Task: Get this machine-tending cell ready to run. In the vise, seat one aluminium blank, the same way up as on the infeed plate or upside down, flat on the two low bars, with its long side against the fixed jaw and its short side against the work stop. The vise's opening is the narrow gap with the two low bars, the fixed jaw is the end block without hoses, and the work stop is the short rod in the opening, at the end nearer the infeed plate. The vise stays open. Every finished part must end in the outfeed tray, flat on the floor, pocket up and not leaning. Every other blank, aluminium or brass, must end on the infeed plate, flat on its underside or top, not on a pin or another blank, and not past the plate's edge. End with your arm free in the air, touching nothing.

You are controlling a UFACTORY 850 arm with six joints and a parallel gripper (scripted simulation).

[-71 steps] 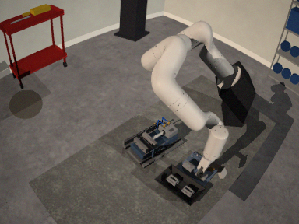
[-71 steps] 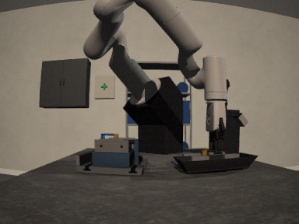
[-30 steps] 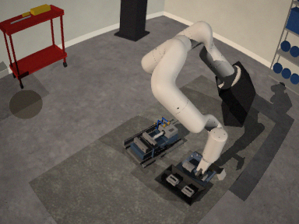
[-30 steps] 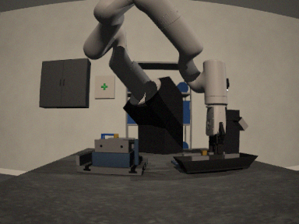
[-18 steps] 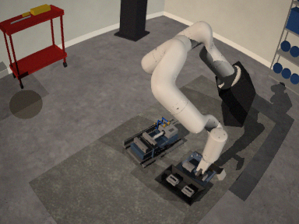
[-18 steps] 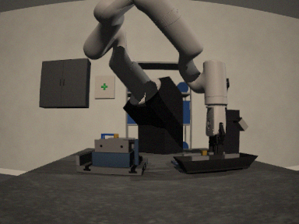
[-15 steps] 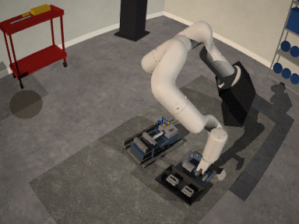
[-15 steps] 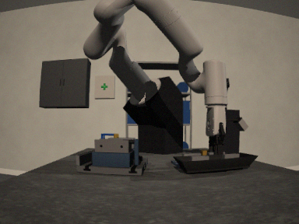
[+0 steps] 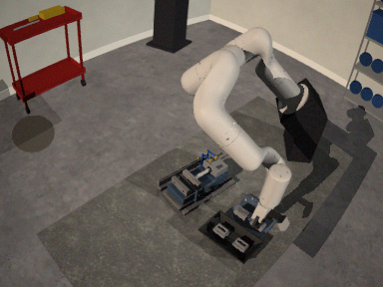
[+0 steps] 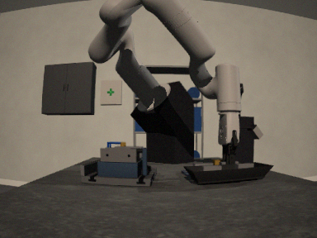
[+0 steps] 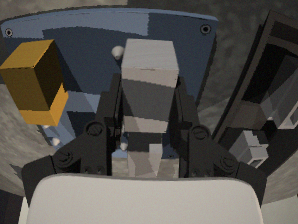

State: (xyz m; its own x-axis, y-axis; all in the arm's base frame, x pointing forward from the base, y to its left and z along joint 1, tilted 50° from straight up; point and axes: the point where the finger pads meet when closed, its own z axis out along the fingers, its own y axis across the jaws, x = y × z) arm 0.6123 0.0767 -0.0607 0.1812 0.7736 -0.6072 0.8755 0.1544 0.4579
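Blue infeed plate point(image 11: 174, 26): jaws clamped on aluminium blank point(image 11: 149, 70), brass blank point(image 11: 35, 83) beside.

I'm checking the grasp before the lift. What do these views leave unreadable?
- Wrist: the near end of another grey block is behind the gripper body; finger contact is not visible.
- Top: the arm covers part of the infeed plate.
- Exterior: the outfeed tray wall hides its contents.
- Top: the vise work stop is too small.
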